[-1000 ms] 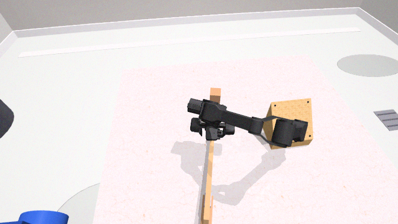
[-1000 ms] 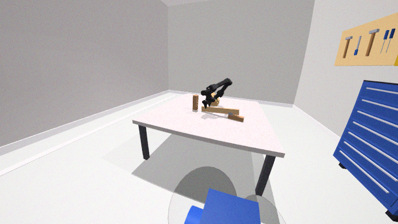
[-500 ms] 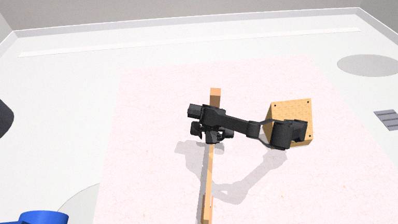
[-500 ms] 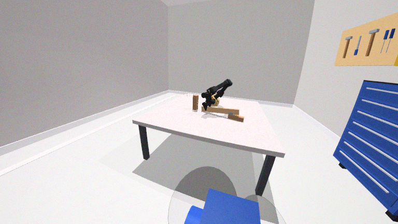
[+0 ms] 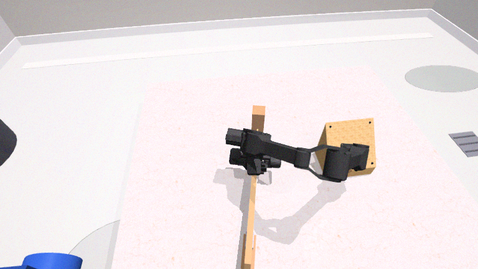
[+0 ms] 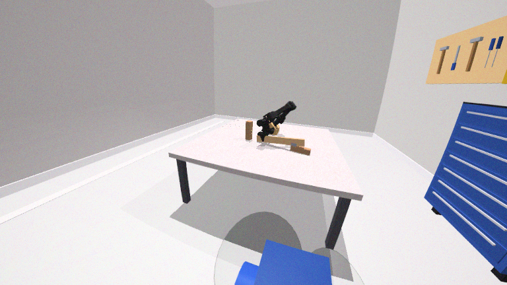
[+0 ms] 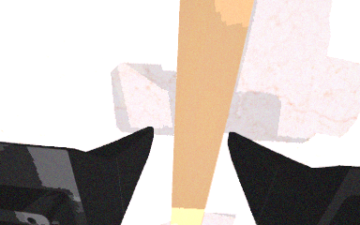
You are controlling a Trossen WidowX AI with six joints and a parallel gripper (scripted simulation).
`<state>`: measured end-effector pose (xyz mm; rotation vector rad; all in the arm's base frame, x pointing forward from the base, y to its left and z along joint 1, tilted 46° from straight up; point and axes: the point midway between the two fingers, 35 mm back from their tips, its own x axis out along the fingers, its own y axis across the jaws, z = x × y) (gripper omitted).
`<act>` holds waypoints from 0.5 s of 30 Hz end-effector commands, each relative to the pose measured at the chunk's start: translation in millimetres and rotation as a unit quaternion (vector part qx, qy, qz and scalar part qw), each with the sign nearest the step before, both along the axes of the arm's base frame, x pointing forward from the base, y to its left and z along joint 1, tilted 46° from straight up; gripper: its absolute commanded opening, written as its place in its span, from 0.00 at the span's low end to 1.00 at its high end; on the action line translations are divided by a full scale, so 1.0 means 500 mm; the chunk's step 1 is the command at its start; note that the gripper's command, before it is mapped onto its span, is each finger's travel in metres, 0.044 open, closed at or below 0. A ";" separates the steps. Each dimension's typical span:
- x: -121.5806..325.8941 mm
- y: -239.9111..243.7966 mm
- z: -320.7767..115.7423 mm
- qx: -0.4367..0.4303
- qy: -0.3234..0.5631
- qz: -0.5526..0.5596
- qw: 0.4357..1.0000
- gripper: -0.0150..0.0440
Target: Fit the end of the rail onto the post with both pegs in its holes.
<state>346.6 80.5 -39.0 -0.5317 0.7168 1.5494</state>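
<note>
The long wooden rail (image 5: 251, 202) (image 6: 284, 140) (image 7: 206, 103) slopes from the low footboard block (image 5: 248, 255) (image 6: 300, 150) down toward the short upright post (image 5: 258, 116) (image 6: 249, 130). Its near end lies low in front of the post, under my wrist. My gripper (image 5: 256, 167) (image 6: 263, 134) (image 7: 190, 134) is down over the rail near that end. In the wrist view one finger stands on each side of the rail, with a narrow gap on both sides, so it is open around the rail. The pegs and the rail's end holes are hidden by the arm.
The arm's wooden base block (image 5: 348, 132) stands on the table (image 6: 261, 166) to the right of the rail. A blue drawer cabinet (image 6: 474, 177) and a tool board (image 6: 467, 56) are off the table at the right wall. A blue object (image 5: 52, 260) sits below the table's left front.
</note>
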 end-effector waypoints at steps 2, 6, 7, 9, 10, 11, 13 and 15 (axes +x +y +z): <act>-0.003 0.003 -0.001 0.003 0.003 -0.001 1.000 0.56; -0.003 0.003 -0.001 0.003 0.003 -0.001 1.000 0.38; -0.003 0.003 -0.001 0.003 0.003 -0.001 1.000 0.37; -0.003 0.003 -0.001 0.003 0.003 -0.001 1.000 0.34; -0.003 0.003 -0.001 0.003 0.003 -0.001 1.000 0.33; -0.003 0.003 -0.001 0.003 0.003 -0.001 1.000 0.32; -0.003 0.003 -0.001 0.003 0.003 -0.001 1.000 0.30; -0.003 0.003 -0.001 0.003 0.003 -0.001 1.000 0.25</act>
